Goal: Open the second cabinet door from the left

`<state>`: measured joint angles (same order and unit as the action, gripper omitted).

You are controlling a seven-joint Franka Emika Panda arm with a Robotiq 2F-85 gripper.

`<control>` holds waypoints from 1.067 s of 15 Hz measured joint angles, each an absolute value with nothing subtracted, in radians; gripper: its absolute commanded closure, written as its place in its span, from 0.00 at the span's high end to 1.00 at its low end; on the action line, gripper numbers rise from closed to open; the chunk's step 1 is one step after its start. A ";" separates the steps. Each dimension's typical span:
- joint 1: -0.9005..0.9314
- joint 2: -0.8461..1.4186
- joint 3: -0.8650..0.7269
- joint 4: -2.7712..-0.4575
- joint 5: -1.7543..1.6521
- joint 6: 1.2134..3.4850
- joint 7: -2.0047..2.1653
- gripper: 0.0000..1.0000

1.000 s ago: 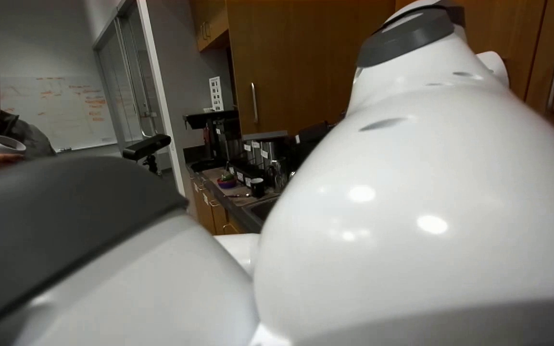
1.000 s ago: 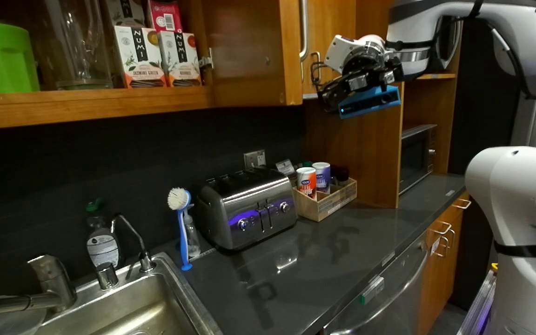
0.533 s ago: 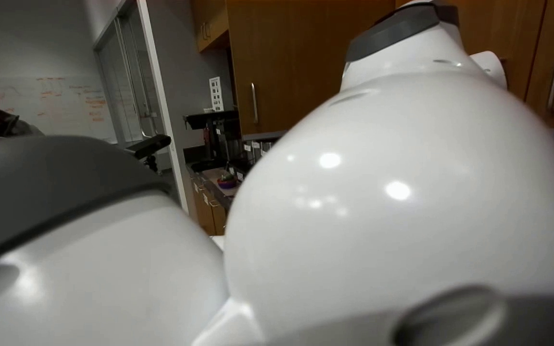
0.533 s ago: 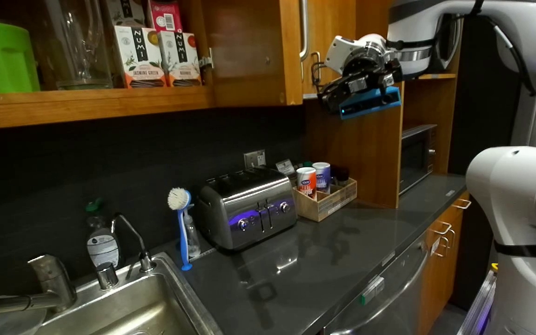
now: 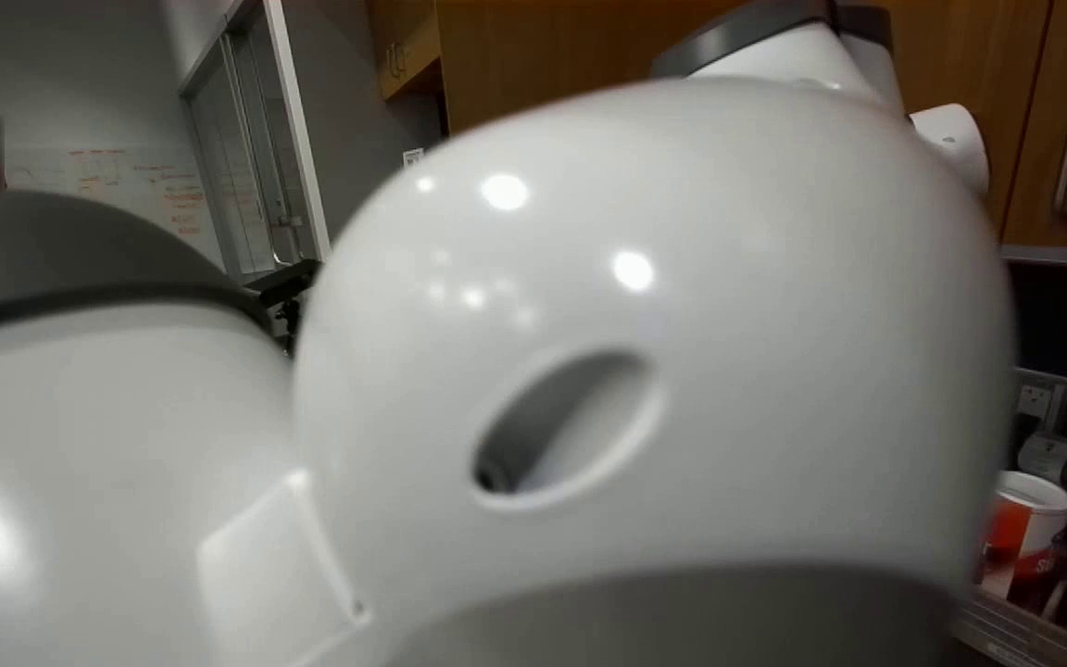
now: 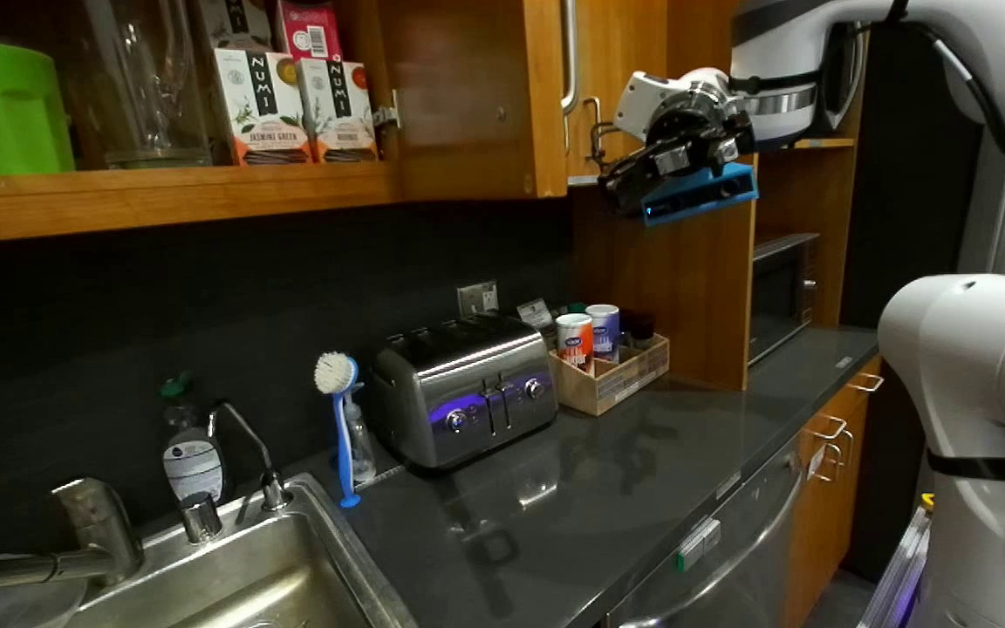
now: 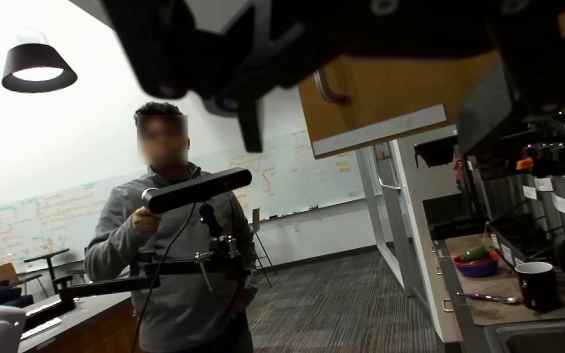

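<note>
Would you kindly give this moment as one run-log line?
gripper: open, nothing held; cabinet door: open, inner face visible; its place in row: cannot tell; tea boxes: on shelf

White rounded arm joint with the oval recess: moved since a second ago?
Yes: the white rounded arm joint has shifted left and up in an exterior view, its left edge now much nearer the grey-framed glass door.
</note>
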<state>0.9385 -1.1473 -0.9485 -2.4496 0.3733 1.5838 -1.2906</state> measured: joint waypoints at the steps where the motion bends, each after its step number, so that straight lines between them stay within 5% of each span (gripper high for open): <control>1: 0.925 -1.137 -0.943 -2.450 0.382 1.584 -1.295 1.00; 16: 0.653 -0.937 -0.770 -2.485 0.553 1.583 -1.414 1.00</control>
